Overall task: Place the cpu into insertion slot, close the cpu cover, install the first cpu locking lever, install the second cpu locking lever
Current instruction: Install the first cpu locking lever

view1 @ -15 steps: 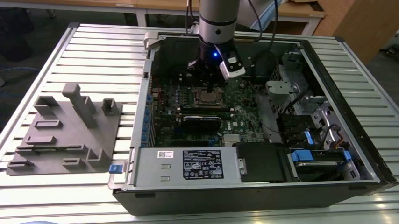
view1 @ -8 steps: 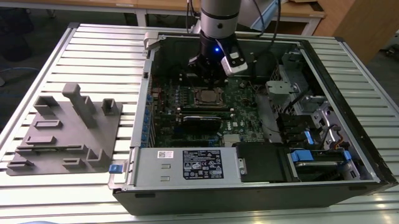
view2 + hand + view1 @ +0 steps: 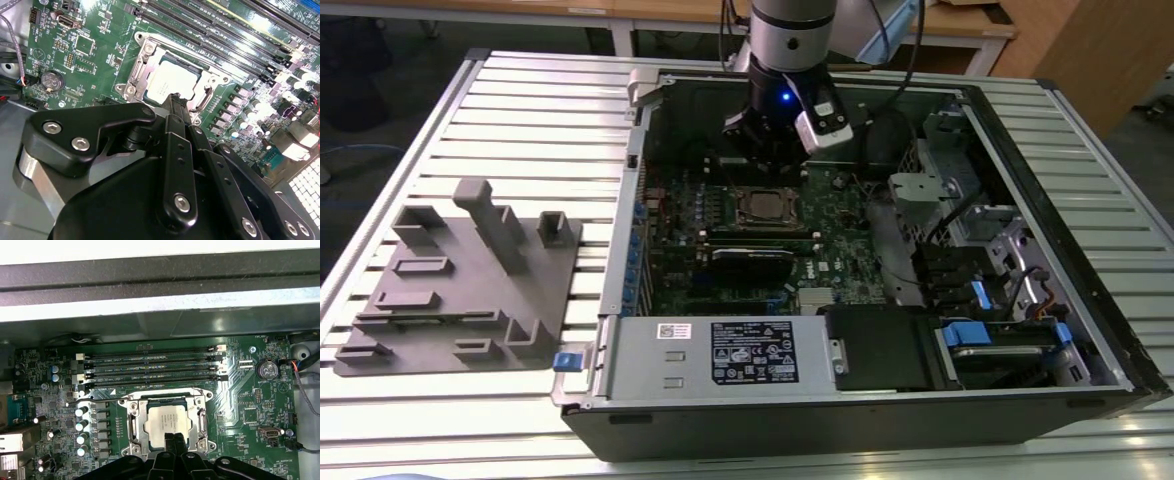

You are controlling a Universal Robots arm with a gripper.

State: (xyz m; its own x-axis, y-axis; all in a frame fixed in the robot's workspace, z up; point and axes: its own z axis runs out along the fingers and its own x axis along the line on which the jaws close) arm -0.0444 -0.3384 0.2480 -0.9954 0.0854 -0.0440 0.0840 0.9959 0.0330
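Hidden: in the exterior view the arm's black wrist hides the tips of the hand (image 3: 769,162). In both wrist views the hand's own linkage cuts off the near edge of the socket.
Hand: in the second wrist view the hand (image 3: 176,102) has its fingers (image 3: 172,125) pressed together with nothing between them. The tips are at the near edge of the cpu (image 3: 170,82); whether they touch it cannot be told.
Cpu: one, lying flat in the insertion slot (image 3: 172,60) on the green motherboard (image 3: 90,65).
Cpu cover: one metal frame (image 3: 132,422), down around the chip, which shows through its window.
Locking lever: one thin rod (image 3: 95,400) runs just beside the cover; whether it is latched is hard to make out.
Counts: eight long memory slots (image 3: 150,365) and one coin cell (image 3: 266,370).
Exterior view alone: the open computer case (image 3: 1014,200) lies on a slatted metal desk (image 3: 520,100). A grey fixture tray (image 3: 467,280) sits at the exterior view's left.
First wrist view: the hand (image 3: 175,441) is over the cpu's (image 3: 165,421) near edge.
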